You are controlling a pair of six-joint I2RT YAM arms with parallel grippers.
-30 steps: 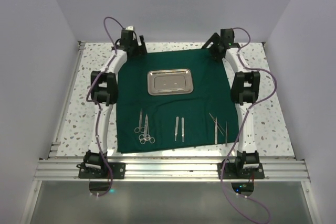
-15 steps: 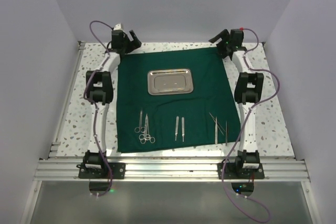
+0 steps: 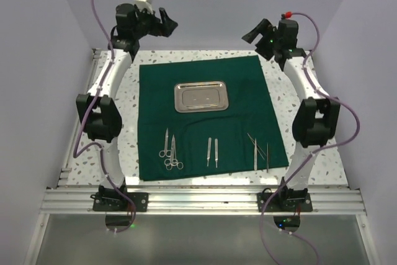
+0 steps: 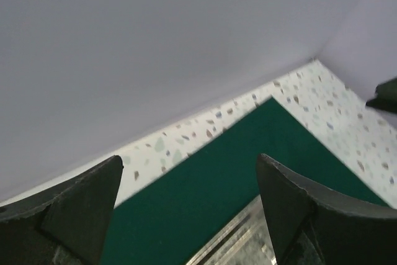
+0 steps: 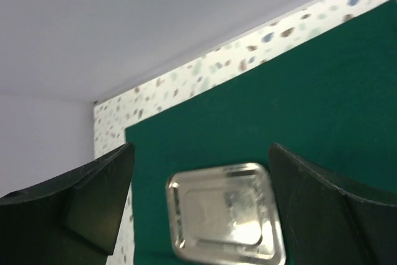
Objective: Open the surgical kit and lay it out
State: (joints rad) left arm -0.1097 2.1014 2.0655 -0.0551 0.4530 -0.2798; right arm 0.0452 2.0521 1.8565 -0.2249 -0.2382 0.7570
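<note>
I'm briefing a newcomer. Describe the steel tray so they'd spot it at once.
Find the green cloth spread on the speckled table. The tray lies on its far half. It is the only wide shiny rectangle; the rest are slim tools in the near row.

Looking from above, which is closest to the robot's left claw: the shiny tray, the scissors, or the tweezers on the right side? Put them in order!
Starting from the left gripper, raised at the far left:
1. Steel tray, in the middle of the green cloth's far half.
2. Scissors, on the cloth's near left.
3. Tweezers, on the cloth's near right.
</note>
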